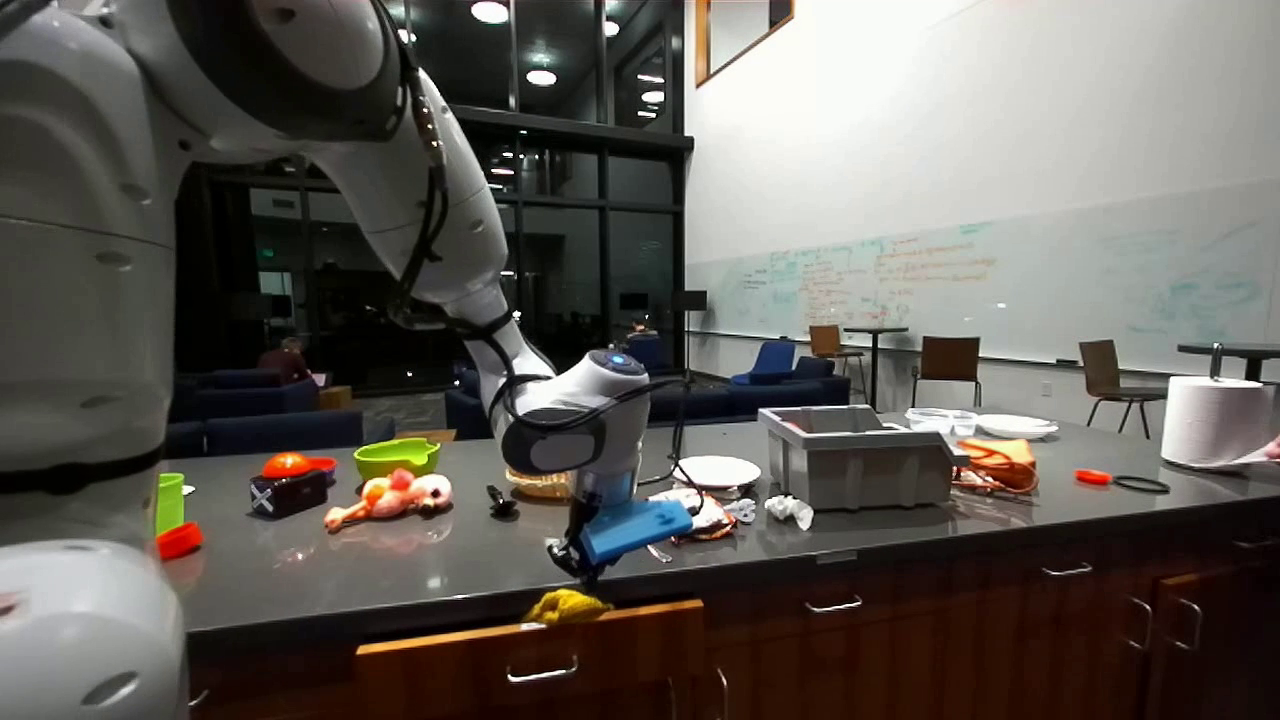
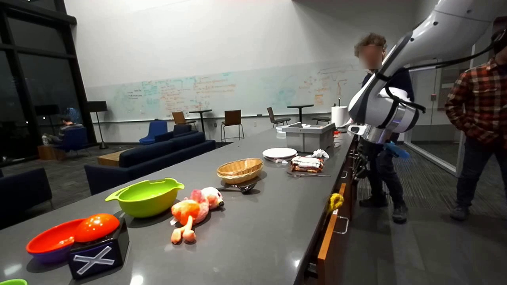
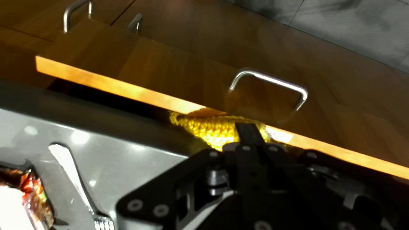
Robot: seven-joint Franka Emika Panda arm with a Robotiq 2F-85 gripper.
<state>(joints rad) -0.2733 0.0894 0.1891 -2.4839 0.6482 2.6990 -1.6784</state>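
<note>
My gripper [image 3: 250, 135] is shut, its fingertips overlapping a yellow knitted cloth [image 3: 211, 129] in the wrist view. Nothing shows between the fingers. The cloth bulges out of the gap at the top of a partly open wooden drawer [image 3: 179, 80]; its lower part is hidden inside. In an exterior view the gripper [image 1: 580, 572] hovers just above the cloth [image 1: 565, 606] and the drawer front [image 1: 440, 665]. Seen along the counter, the gripper [image 2: 359, 172] stands higher than the cloth [image 2: 336, 202] and appears apart from it. A metal handle [image 3: 271, 80] is on the drawer front.
On the dark counter [image 1: 330, 575] lie a fork [image 3: 73, 172], a snack packet [image 2: 307, 164], a wicker basket [image 2: 240, 170], a plush toy [image 2: 198, 209] and a green bowl [image 2: 148, 198]. A grey bin [image 1: 860, 470] stands farther along. People [image 2: 481, 99] stand beyond the arm.
</note>
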